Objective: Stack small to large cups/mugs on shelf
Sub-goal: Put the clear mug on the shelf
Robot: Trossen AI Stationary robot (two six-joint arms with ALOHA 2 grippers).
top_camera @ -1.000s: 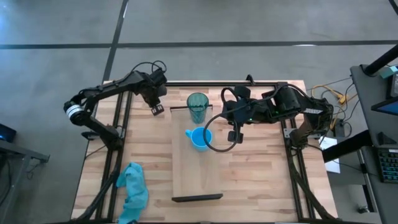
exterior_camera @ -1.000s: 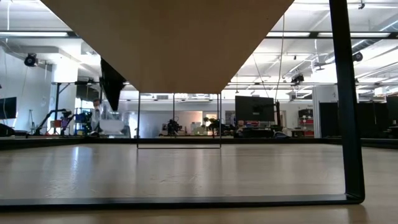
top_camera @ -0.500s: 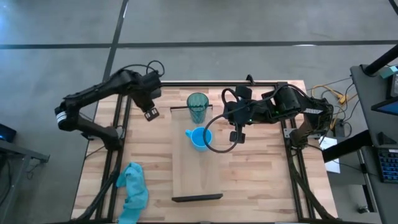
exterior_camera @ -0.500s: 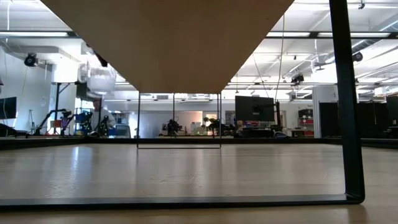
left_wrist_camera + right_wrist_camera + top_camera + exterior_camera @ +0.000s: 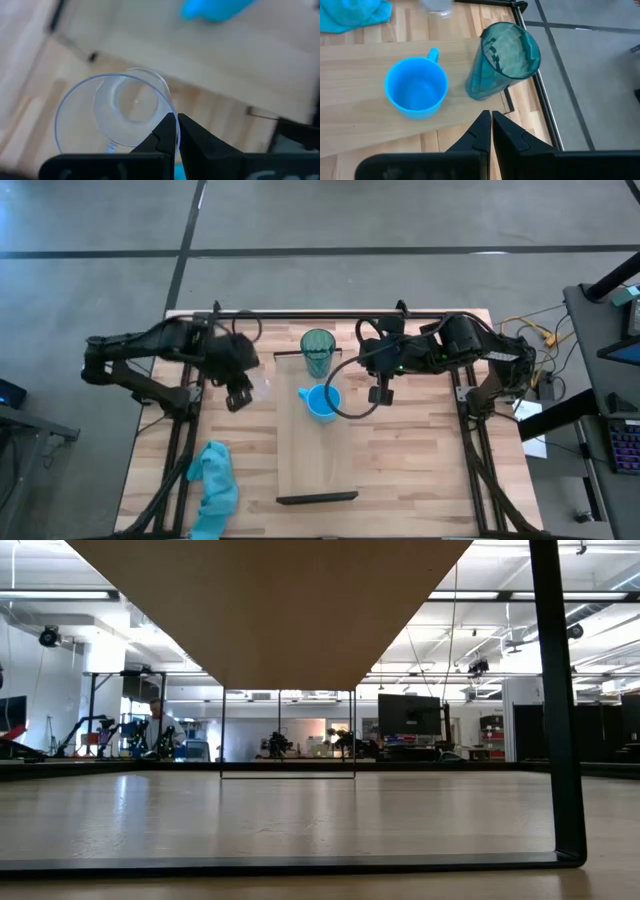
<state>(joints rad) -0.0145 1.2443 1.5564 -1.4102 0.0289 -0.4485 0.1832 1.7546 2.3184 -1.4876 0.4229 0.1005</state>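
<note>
The left tool (image 5: 238, 396) hangs over the tabletop (image 5: 420, 460) just off the left edge of the shelf (image 5: 315, 455), and the small clear cup (image 5: 259, 386) shows as a pale shape at its tip. In the left wrist view the fingers are drawn nearly together with the cup's rim (image 5: 112, 112) pinched between them, so the tool is judged to be holding the cup by its wall, mouth facing the camera. The teal tumbler (image 5: 318, 352) stands upright at the far end of the shelf, and the blue mug (image 5: 321, 402) sits just in front of it, handle (image 5: 303, 392) pointing toward the left arm's side; the two are close but their contact cannot be confirmed. The governing relation is this: the mug lies to the right of the held cup, across the shelf edge, roughly level with it, so the left arm is the one placed to carry the cup sideways over the mug's open mouth. The right tool (image 5: 378, 394) hovers just right of the mug, fingers closed on nothing, as its wrist view shows (image 5: 487, 131). Nesting is judged not yet begun. A light blue cloth (image 5: 212, 485) lies well apart, near the front left of the tabletop.
</note>
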